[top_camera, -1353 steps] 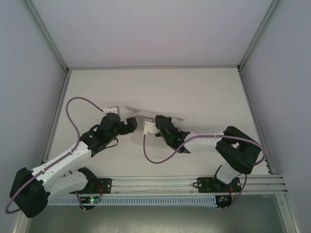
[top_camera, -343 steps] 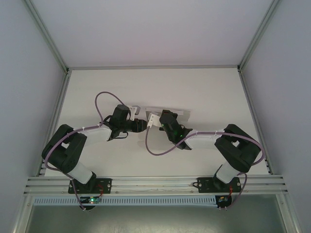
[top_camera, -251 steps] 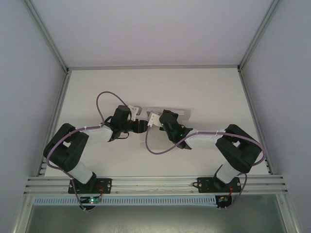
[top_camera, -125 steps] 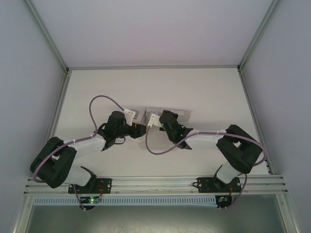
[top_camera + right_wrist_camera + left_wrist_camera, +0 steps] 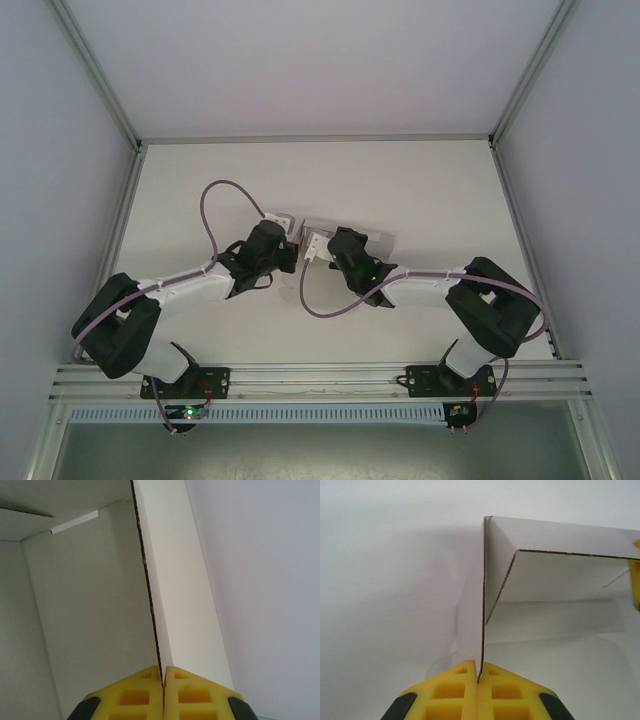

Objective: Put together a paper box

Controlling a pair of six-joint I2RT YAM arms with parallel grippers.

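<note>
The left gripper (image 5: 479,674) is pinching an upright wall of the paper box (image 5: 555,575), whose hollow is lying ahead and right of its jaws. The right gripper (image 5: 163,674) is clamping another wall likewise, probably bracing the box for folding. Moments earlier the left jaws were standing spread, not gripping.

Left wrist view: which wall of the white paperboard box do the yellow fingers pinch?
The upright white wall seen edge-on, running from the left gripper to the far corner; the far wall turns right from there.
</note>
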